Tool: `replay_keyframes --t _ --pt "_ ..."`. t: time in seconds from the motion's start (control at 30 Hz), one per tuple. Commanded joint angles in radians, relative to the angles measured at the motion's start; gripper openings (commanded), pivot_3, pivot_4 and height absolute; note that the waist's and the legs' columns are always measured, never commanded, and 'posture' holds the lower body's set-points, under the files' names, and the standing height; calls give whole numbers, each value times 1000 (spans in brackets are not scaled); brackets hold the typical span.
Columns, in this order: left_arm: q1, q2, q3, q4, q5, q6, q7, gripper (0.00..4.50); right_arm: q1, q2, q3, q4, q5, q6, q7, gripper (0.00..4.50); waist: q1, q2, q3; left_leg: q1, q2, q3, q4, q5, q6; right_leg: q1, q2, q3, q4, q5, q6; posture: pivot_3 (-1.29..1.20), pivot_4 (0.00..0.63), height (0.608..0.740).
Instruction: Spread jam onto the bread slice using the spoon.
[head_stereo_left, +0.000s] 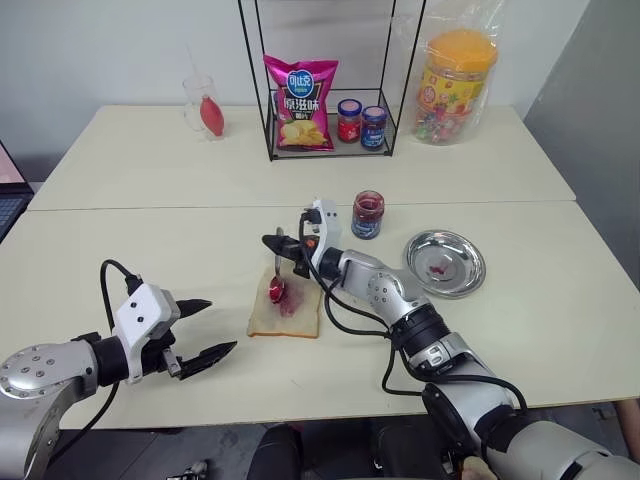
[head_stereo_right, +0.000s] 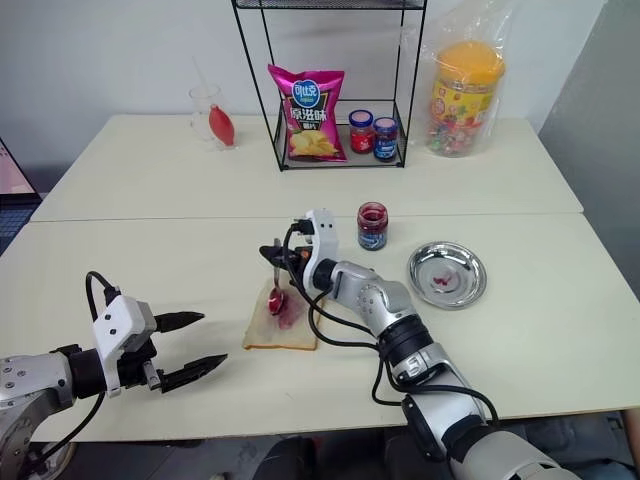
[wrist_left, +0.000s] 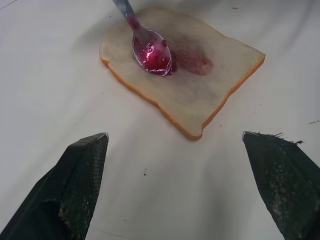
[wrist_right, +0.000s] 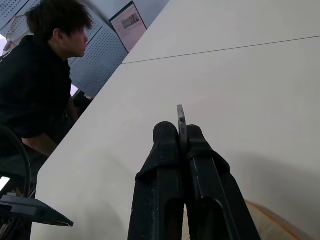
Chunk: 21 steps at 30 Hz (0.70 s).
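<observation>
the left gripper (head_stereo_left: 208, 328) hovers over the tabletop (head_stereo_left: 150, 260) with its jaws spread wide, holding nothing, near the bread slice (head_stereo_left: 287, 312). the spoon (head_stereo_left: 276, 285) rests its jam (wrist_left: 155, 56)-coated bowl on the bread beside a red smear. the right gripper (head_stereo_left: 287, 248) has its jaws clenched on the spoon's handle. further right stands an open jam jar (head_stereo_left: 367, 214).

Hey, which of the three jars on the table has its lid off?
The jam jar standing alone near the steel plate, just beyond the right gripper. It has no cap; the two small jars in the wire rack are capped.
</observation>
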Motion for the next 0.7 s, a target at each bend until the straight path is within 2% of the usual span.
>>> replay_keyframes --t 0.03,0.43,0.7 --pt "-3 15 25 -13 1 -17 -5 4500 33 119 -42 -81 21 34 -6 1 0 0 0 0 0 0 0 0 0 0 0 0 0 0 0 0 150 740" --pt "-12 6 13 -12 5 -20 2 4500 123 19 -67 -311 35 178 -3 1 1 0 0 0 0 0 0 0 0 0 0 0 0 0 0 0 150 740" --pt "-15 5 11 -10 6 -22 2 4500 116 80 -111 -389 67 252 -38 1 1 0 0 0 0 0 0 0 0 0 0 0 0 0 0 0 150 740"
